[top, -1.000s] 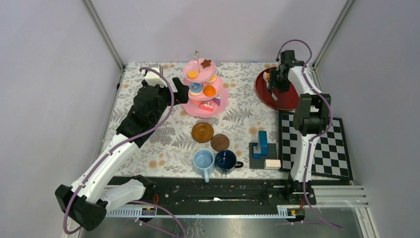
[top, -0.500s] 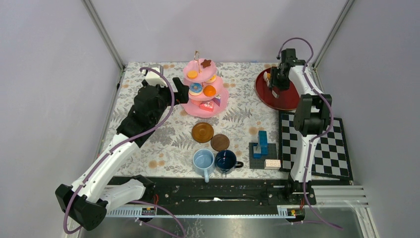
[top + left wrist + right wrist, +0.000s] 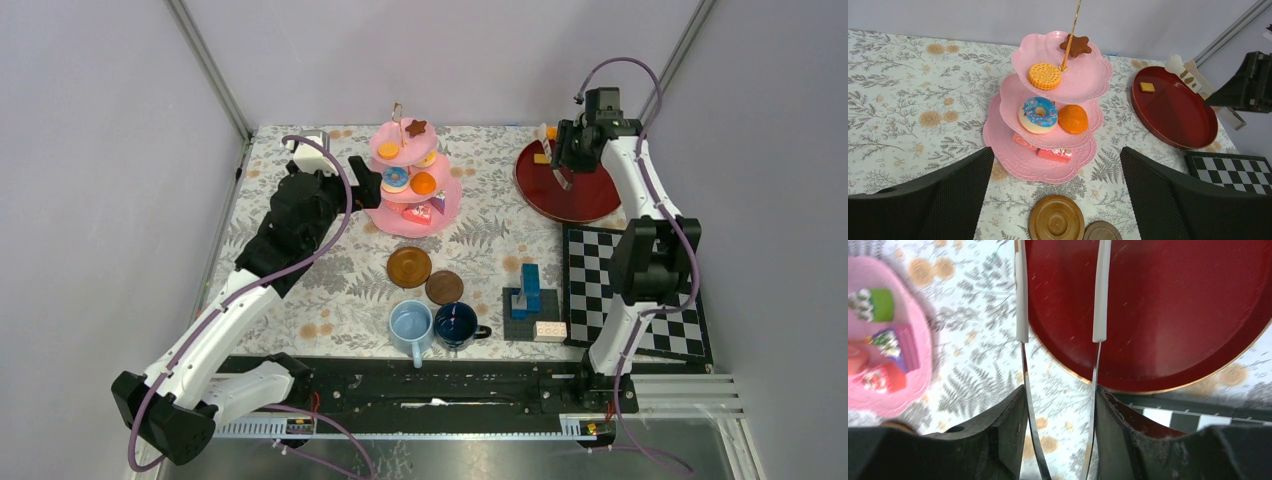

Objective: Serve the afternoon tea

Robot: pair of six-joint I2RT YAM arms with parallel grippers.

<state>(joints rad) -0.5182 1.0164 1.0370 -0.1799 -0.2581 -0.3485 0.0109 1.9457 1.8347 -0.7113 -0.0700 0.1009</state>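
Observation:
The pink three-tier stand (image 3: 415, 214) (image 3: 1024, 162) holds small pastries, among them a blue doughnut (image 3: 1038, 114). My left gripper (image 3: 366, 184) (image 3: 1057, 151) hangs open just left of the stand, with nothing between its fingers. Two brown saucers (image 3: 409, 266) (image 3: 444, 287) lie in front of the stand. A light-blue mug (image 3: 411, 326) and a dark-blue mug (image 3: 456, 325) stand nearer the front edge. My right gripper (image 3: 562, 160) (image 3: 1060, 390) is shut on metal tongs (image 3: 1021, 315) (image 3: 1178, 65) with white tips, held above the red tray (image 3: 590, 195) (image 3: 1173, 315). A small yellow pastry (image 3: 1147, 86) lies on that tray.
A blue building-block stack (image 3: 528, 290) stands right of the mugs. A black-and-white chequered board (image 3: 650, 300) lies at the right edge under my right arm. Grey walls with metal posts close in the table on three sides.
My right gripper has closed on the tongs and the right arm has risen over the red tray. The left arm has not moved.

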